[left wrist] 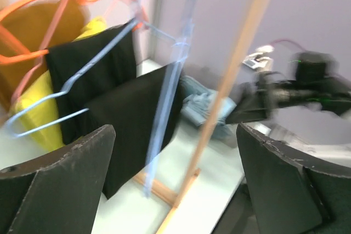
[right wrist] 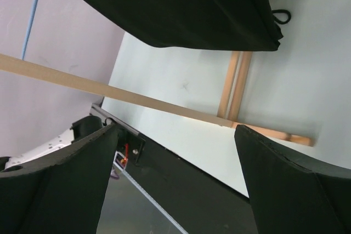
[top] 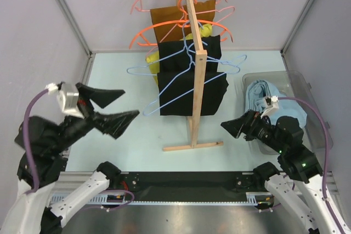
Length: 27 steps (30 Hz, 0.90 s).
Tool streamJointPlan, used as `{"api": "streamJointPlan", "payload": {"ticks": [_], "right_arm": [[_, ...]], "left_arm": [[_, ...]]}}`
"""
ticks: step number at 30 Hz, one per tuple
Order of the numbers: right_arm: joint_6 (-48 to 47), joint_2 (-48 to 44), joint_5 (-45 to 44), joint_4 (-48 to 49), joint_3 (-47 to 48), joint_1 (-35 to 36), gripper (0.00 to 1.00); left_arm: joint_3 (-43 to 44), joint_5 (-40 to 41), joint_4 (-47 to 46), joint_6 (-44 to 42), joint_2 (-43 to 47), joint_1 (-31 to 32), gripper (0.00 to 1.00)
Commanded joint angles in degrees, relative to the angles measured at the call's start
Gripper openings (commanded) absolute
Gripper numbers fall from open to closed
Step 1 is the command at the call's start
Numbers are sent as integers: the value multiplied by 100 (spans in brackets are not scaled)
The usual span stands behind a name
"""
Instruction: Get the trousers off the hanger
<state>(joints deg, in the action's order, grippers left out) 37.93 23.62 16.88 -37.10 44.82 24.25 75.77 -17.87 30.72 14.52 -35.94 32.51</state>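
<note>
Plainly, the trousers [top: 262, 92] are off the wire: they lie crumpled in the clear plastic bin [top: 300, 80] at the right of the table, well apart from the wooden rack [top: 193, 108]. They are soft, light sky-blue cloth, so they would likely sag and fold under any grip, weigh little and take no harm from a pinch. A bunched fold or the waistband looks like the safest place to take hold, since a single loose layer could slip free. The hanger [top: 167, 90], a thin light-blue wire triangle, hangs on the rack in front of the black garments [top: 181, 100] with no blue cloth on it. It is stiff but light, and would probably swing or jump off the rail if knocked. The left arm is raised over the left side of the table, and the left gripper [top: 130, 103] points toward the rack with its jaws spread wide and nothing between them. The right arm sits low beside the bin, with the trousers just behind it. The right gripper [top: 227, 126] aims at the foot of the rack, its jaws likewise wide apart and empty.
</note>
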Motion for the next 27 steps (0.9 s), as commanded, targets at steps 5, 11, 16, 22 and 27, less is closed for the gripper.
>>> {"api": "streamJointPlan", "payload": {"ticks": [5,11,16,22,27], "right_arm": [[820,-401,509,1863,-1157,62,93],[1199,-735,588,3040,-2090,185,95],[1313,-1358,228,3472,-3100,317,96],[1585,-2036,34,4228,-4277,379,98],[1533,-1870,-333,4738,-4754,572,100]], "left_arm": [[-2335,-2818,-2895,1904,1079,36,94],[-3530,-2846,-2747,1887,2107,36,94],[-4806,-3028,-3307,2448,2767,36,94],[-6019,-3187,-3871,2810,3260,36,95],[-7065,-2583,-5441,4096,3383,45,96]]}}
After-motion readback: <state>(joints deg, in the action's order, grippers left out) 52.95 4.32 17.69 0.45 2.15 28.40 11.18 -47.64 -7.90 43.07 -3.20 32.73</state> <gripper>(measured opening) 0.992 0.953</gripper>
